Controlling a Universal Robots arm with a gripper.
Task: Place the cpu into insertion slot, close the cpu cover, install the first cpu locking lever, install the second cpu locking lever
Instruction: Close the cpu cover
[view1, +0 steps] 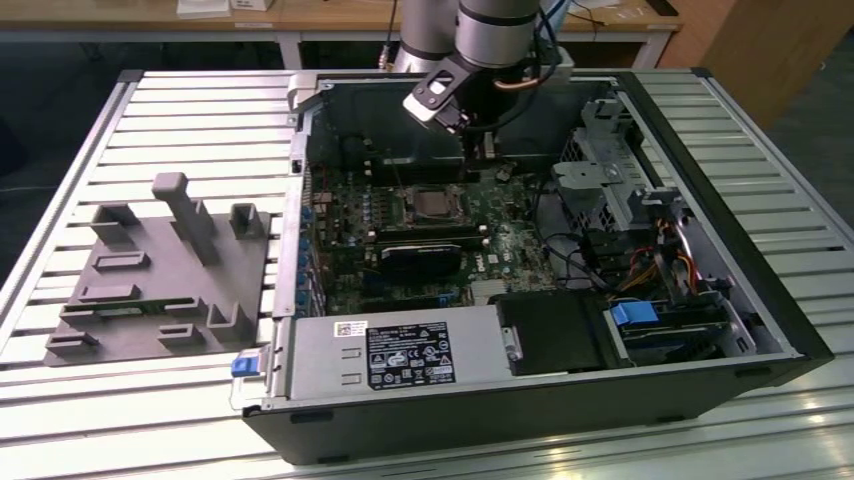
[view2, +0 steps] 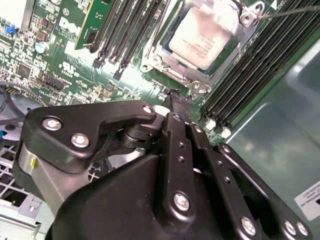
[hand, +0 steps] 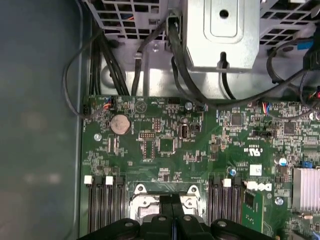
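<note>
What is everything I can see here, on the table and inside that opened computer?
table: one, silvery slatted, under everything.
computer case: one, black, open, on the table.
fixture tray: one, grey, exterior view's left of the case.
motherboard: one, dark green, inside the case.
insertion slot: one, metal-rimmed, mid-motherboard.
cpu: one, silvery-grey, in the insertion slot.
cpu cover: one, silvery frame, around the cpu.
memory slots: several, black, both sides of the slot.
coin battery: one, silvery, on the motherboard.
power supply: one, silvery, at the case's edge.
cables: several, black, inside the case.
robot arm: one, grey, above the case.
gripper: one, black, shut, tips near the insertion slot.
</note>
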